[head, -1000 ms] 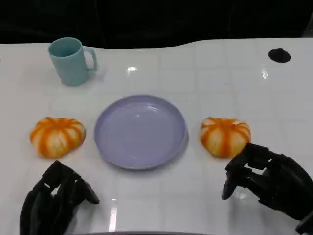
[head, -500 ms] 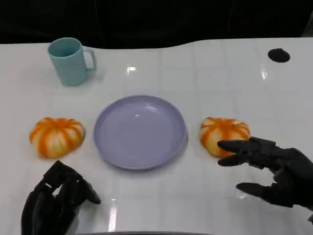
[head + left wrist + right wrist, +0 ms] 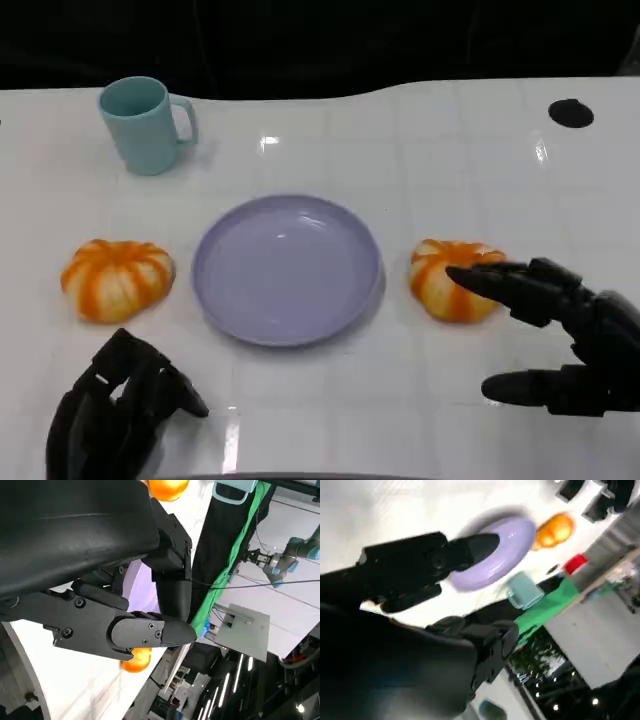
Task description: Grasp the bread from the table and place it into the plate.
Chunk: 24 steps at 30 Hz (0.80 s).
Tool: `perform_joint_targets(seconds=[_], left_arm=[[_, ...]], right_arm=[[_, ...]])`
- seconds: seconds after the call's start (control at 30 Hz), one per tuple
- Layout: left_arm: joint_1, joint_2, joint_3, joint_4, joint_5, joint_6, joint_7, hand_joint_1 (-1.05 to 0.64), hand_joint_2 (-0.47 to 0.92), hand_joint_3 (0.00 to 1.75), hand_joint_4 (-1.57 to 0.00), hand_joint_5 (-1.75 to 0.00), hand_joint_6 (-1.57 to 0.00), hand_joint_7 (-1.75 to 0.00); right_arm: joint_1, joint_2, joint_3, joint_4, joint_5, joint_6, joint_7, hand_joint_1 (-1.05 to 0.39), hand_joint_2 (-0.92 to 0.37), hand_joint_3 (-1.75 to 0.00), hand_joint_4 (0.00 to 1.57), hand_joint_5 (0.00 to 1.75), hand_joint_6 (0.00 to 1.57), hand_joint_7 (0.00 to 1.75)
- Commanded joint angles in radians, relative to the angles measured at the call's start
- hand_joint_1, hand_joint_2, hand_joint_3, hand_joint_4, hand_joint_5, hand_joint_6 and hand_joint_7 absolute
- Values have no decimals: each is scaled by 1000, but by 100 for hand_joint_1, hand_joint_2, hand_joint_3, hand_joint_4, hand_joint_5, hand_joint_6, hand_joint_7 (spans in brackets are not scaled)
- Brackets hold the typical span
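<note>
Two orange-and-white striped bread rolls lie on the white table either side of a lilac plate [image 3: 287, 268]: the left bread [image 3: 117, 278] and the right bread [image 3: 457, 279]. My right hand [image 3: 560, 335] is spread wide, its upper fingers [image 3: 505, 284] reaching over the near side of the right bread, thumb lower down, nothing gripped. Whether they touch the bread I cannot tell. My left hand [image 3: 115, 410] rests curled at the front left, holding nothing. The right wrist view shows the plate [image 3: 495, 550] and the far bread [image 3: 554, 531]. The left wrist view shows a bread [image 3: 136, 660] past the curled fingers [image 3: 145, 632].
A teal mug [image 3: 145, 125] stands at the back left; it appears in the right wrist view too [image 3: 525, 592]. A black round hole [image 3: 571, 113] marks the table's back right. The table's far edge runs against a dark background.
My right hand has unfolded from a curled pose and moved forward, its fingers now stretching over the right bread. The left hand and the objects stayed put.
</note>
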Motion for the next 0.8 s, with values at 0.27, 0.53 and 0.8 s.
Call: perform_joint_targets(seconds=[0.27, 0.53, 0.8], left_arm=[[7, 5, 2, -14, -1, 6, 11, -60, 92, 30, -63, -175, -51, -150], [16, 7, 1, -28, -5, 20, 14, -60, 92, 29, -63, -175, -49, -153], [14, 8, 6, -4, -2, -9, 0, -60, 92, 29, -63, -175, -50, -152]], right_arm=[[-25, -77, 87, -168, -433, 207, -281, -54, -82, 0, 0, 31, 19, 0], [-120, -92, 229, -115, -587, 375, -362, -48, -79, 0, 1, 32, 23, 2], [-210, -102, 357, 15, -675, 494, -487, -47, -77, 0, 8, 33, 30, 3]])
